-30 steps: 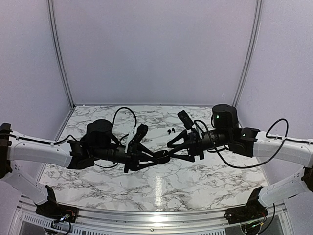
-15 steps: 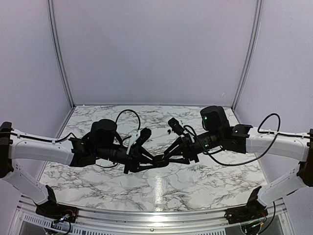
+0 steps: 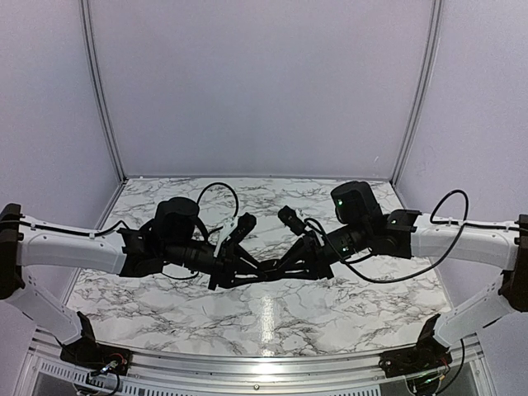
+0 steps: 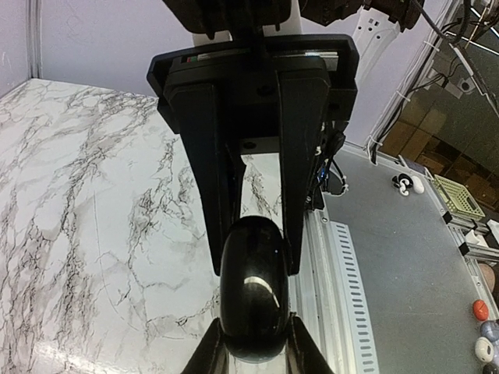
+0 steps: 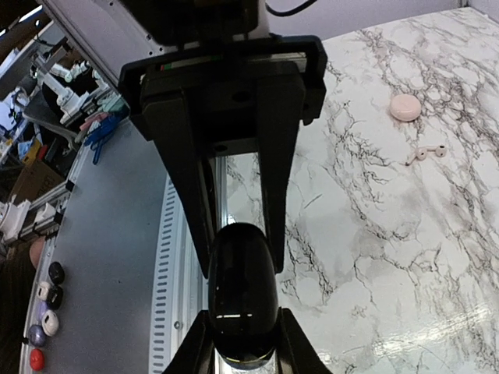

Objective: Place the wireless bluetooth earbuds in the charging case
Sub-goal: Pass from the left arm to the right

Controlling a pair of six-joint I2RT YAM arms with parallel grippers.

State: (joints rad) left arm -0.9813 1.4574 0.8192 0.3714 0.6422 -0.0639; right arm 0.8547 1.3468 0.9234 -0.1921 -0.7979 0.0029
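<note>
Right wrist: case lies on the surface, looks closed, with the earbuds near it and both well apart from me. My left hand and right hand both clamp the black lump. Insertion not started, I reckon. Next: free one hand, open case.

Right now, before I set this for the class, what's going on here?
The two arms meet over the middle of the marble table, and both hold one glossy black lump from opposite ends. The left tool is clamped on it, and the right tool is closed around its other end. The pale pink charging case lies on the table, untouched, with two small pale pieces beside it, possibly earbuds.
</note>
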